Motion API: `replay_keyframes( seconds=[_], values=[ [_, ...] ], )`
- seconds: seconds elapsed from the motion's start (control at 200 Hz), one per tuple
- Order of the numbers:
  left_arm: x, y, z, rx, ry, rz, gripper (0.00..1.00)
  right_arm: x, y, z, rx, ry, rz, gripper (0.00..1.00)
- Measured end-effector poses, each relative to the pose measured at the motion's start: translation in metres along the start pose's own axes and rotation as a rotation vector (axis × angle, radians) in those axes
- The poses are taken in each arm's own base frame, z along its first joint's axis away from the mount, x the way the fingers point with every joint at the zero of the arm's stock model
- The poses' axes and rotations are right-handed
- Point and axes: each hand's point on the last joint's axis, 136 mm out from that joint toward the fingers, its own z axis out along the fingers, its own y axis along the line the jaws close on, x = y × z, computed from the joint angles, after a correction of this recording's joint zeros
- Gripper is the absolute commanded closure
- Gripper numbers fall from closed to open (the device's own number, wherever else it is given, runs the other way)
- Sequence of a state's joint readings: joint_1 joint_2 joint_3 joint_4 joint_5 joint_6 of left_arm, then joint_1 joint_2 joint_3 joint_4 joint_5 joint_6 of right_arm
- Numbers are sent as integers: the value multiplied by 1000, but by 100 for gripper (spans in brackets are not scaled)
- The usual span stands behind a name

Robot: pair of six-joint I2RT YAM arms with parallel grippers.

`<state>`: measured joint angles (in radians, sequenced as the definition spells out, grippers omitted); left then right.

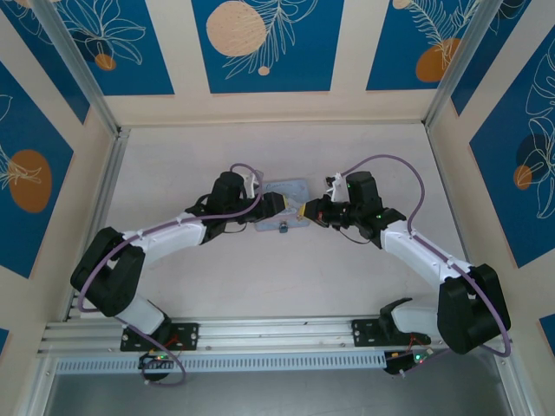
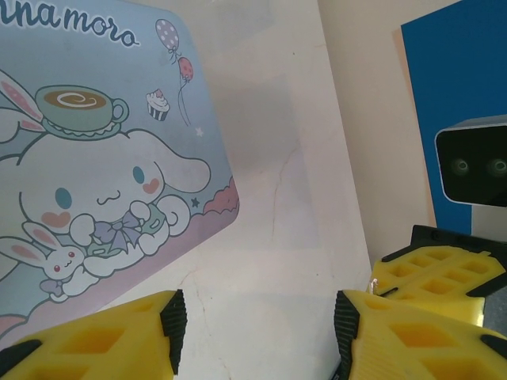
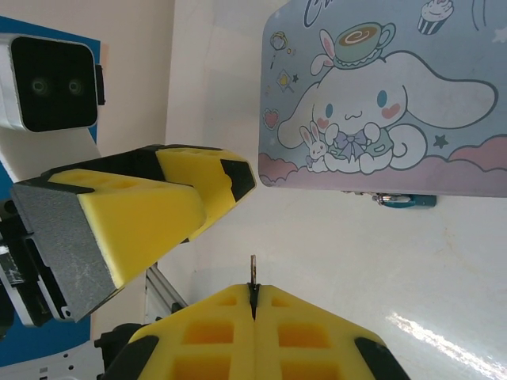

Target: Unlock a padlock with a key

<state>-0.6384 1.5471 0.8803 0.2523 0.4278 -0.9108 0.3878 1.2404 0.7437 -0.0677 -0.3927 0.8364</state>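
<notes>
**Facing off above the table (image 1: 173,173)**

Cartoon tin (image 1: 286,194) lies flat. Left hand (image 2: 257,324) half-wide, empty; right hand (image 3: 253,297) clamped. Padlock (image 3: 404,199) sits at the tin's near edge; key (image 3: 253,267) juts from the right fingertips.

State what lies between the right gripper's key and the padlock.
Bare table, seen in the right wrist view: the key sticks out of the shut right gripper, and the padlock sits by the tin.

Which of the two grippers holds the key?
The right gripper: its fingers are shut on the key. The left gripper stands open, nothing between its fingers.
</notes>
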Motion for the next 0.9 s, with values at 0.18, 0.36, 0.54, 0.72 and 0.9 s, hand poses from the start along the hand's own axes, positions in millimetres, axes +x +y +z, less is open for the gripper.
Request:
replay_keyframes(
  seconds=[0.18, 0.36, 0.54, 0.72, 0.9],
  values=[
    [1, -1, 0, 5, 4, 1, 46, -2, -7, -1, 7, -10, 21, 100],
    [6, -6, 1, 20, 18, 45, 48, -3, -9, -1, 8, -16, 79, 100],
    [16, -22, 6, 66, 35, 115, 48, -7, -11, 3, 11, -18, 136, 100],
    [23, -27, 9, 79, 47, 148, 48, -11, -10, 5, 5, -24, 167, 100],
    [28, -20, 17, 68, 62, 146, 50, -12, -8, 5, -3, -28, 187, 100]
  ],
)
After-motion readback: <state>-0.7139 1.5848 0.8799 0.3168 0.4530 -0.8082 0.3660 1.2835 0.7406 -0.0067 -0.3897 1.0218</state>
